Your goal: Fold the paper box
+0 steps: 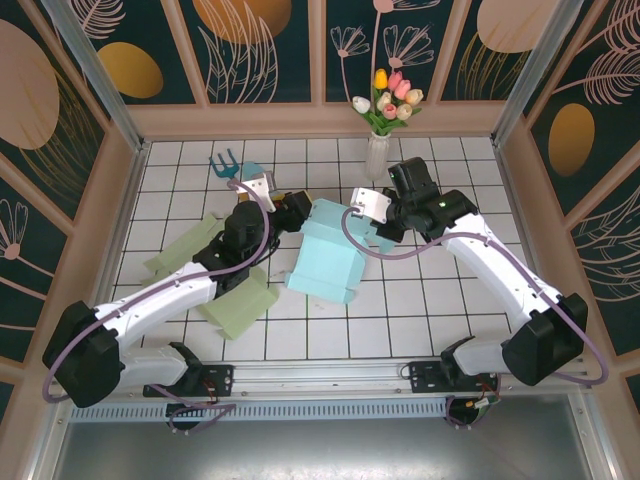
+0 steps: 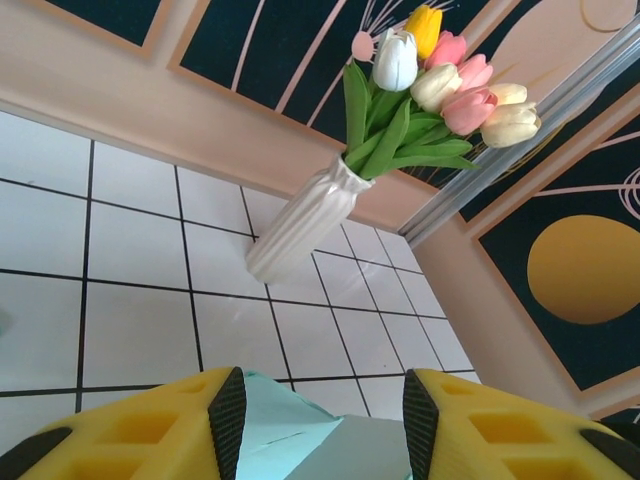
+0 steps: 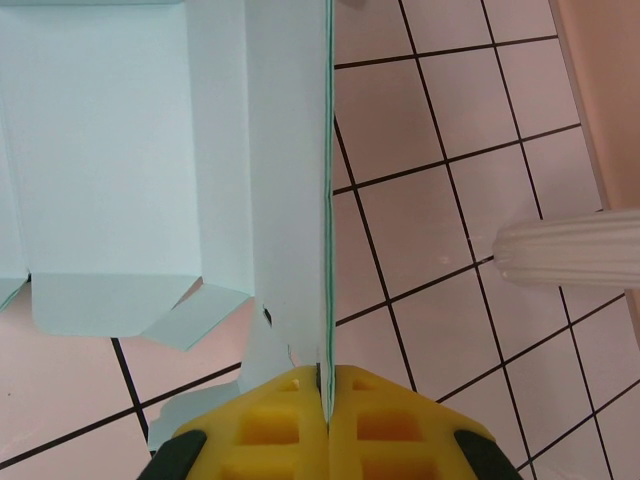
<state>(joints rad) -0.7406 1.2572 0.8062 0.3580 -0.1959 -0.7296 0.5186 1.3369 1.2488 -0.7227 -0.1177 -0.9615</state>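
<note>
**Mid-counter: paper box (image 1: pixel 325 262) pinched by right claw (image 3: pixel 325 395); left claw (image 2: pixel 320 400) part open**

At the middle of the white tiled counter (image 1: pixel 400 320), the pale blue paper box sits part-formed between my two arms. My right claw is closed tight on a thin upright panel of the box, and its yellow fingers (image 3: pixel 270 430) meet on the sheet's edge. My left claw stands part open at the box's other side. A fold of the box lies low between its black pads (image 2: pixel 228 410); I cannot tell whether either pad touches it. Beyond the box, a white vase (image 2: pixel 300 225) of tulips (image 2: pixel 430 70) stands on the tiles.
</note>
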